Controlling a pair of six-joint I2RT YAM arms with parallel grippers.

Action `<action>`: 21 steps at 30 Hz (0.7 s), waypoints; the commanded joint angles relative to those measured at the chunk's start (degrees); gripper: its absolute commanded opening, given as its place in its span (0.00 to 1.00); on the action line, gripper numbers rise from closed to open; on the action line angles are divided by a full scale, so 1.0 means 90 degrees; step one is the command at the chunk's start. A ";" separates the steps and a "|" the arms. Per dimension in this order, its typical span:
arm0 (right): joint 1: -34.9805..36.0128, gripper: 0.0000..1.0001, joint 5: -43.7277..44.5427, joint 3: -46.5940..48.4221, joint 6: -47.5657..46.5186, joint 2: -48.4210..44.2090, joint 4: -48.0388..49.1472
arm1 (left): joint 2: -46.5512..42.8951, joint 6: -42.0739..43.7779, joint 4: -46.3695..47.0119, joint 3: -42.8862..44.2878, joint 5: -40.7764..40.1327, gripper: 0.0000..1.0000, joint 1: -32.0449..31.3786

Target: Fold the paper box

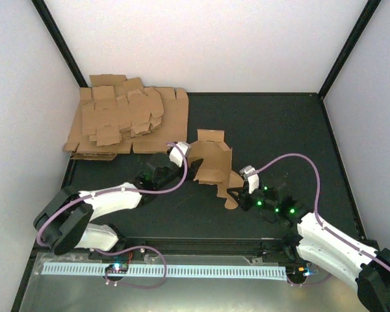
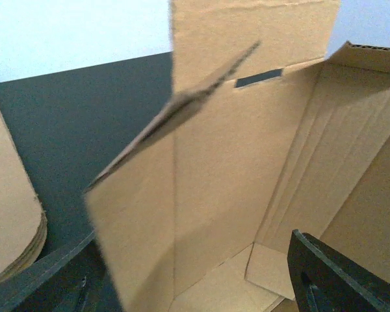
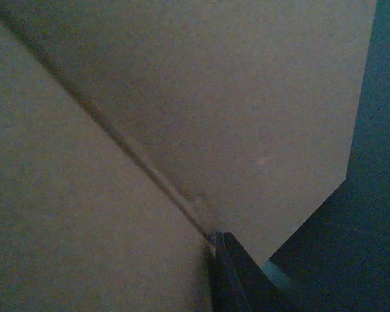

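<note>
The paper box [image 1: 211,162] is a partly folded brown cardboard piece standing near the middle of the black table, with its panels raised and a flap trailing toward the right arm. My left gripper [image 1: 184,155] is at the box's left side. In the left wrist view its fingers [image 2: 338,273] stand wide apart, and an upright panel of the paper box [image 2: 234,182] rises between them, untouched by the right finger. My right gripper [image 1: 237,194] is at the box's lower right flap. In the right wrist view the cardboard [image 3: 149,130] fills the frame, with one dark finger [image 3: 237,279] pressed against it; the other is hidden behind it.
A thick pile of brown cardboard sheets [image 1: 120,120] lies at the back left corner, and its rounded edge shows in the left wrist view [image 2: 10,214]. White walls close in the table on three sides. A metal rail [image 1: 182,270] runs along the near edge.
</note>
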 commanded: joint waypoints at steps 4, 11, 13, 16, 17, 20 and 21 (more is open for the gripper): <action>0.0040 0.17 -0.0079 0.0137 -0.0135 0.0049 0.0047 | -0.0258 0.0711 0.0064 -0.0059 0.0854 0.82 0.0487; 0.0038 0.17 -0.0109 0.0120 -0.0147 0.0035 0.0047 | 0.0115 0.0872 0.0422 0.0078 0.2144 0.82 0.1235; 0.0041 0.17 -0.0113 0.0126 -0.0137 0.0043 0.0048 | 0.0342 0.1006 0.0329 0.0285 0.2691 0.82 0.1446; 0.0038 0.17 -0.0127 0.0127 -0.0149 0.0037 0.0047 | 0.0737 0.1228 0.0305 0.0582 0.3822 0.80 0.1800; 0.0042 0.17 -0.0134 0.0127 -0.0151 0.0041 0.0047 | 0.0881 0.1242 0.0361 0.0666 0.4036 0.80 0.1890; 0.0038 0.17 -0.0147 0.0118 -0.0153 0.0013 0.0047 | 0.1282 0.1332 0.0473 0.0950 0.4582 0.80 0.2103; 0.0042 0.17 -0.0148 0.0109 -0.0150 -0.0001 0.0047 | 0.1369 0.1423 0.0519 0.1014 0.4744 0.79 0.2143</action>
